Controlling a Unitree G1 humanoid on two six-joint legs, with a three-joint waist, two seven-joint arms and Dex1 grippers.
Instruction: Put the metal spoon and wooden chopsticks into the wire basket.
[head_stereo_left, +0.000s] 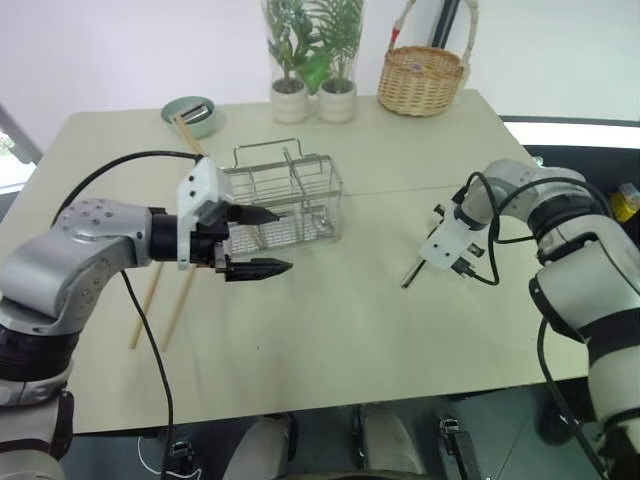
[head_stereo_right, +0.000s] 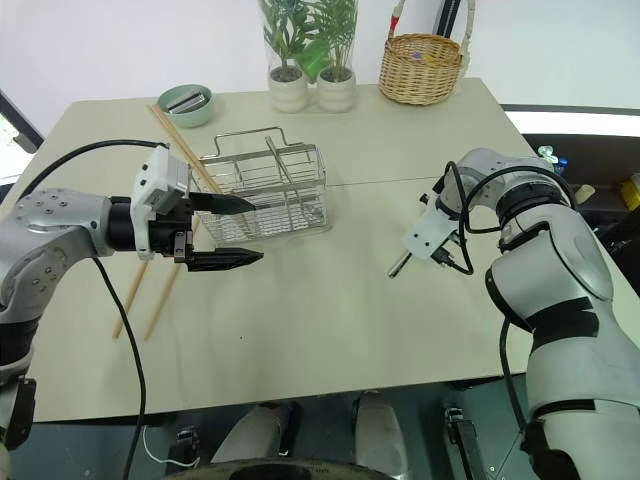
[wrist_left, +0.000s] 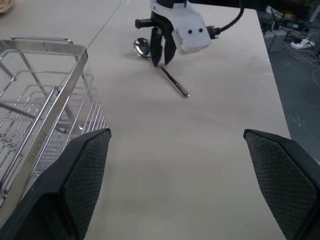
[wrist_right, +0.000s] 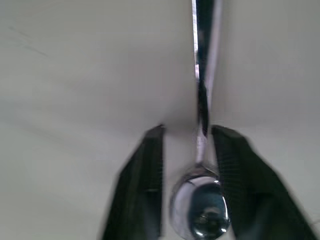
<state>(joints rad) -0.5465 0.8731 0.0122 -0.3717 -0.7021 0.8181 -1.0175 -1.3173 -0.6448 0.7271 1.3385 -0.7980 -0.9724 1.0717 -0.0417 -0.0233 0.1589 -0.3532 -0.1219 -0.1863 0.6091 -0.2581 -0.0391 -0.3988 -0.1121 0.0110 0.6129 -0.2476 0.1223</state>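
Two things still need to go in the basket (head_stereo_left: 287, 197), and neither is in it yet as far as I can see, though some other chopsticks already lean in it. Right pincer (wrist_left: 162, 50) is pointed down at the counter (head_stereo_left: 330, 330) with its fingers straddling the spoon (wrist_left: 161, 67) just behind the bowl. Fingers look drawn in around the neck, so I'd call it closing on the spoon, which is lying flat on the counter. Handle runs out away from the pincer toward the robot's side, bowl end tucked under the wrist. So the lift is clearly the right arm's job, then a carry leftward to the basket, which sits well apart.

Left pincer (head_stereo_left: 255, 240) hangs spread wide, holding nothing, just in front of the basket. Chopsticks (head_stereo_left: 165, 300) lie on the counter beside the left arm, long axis running front to back.
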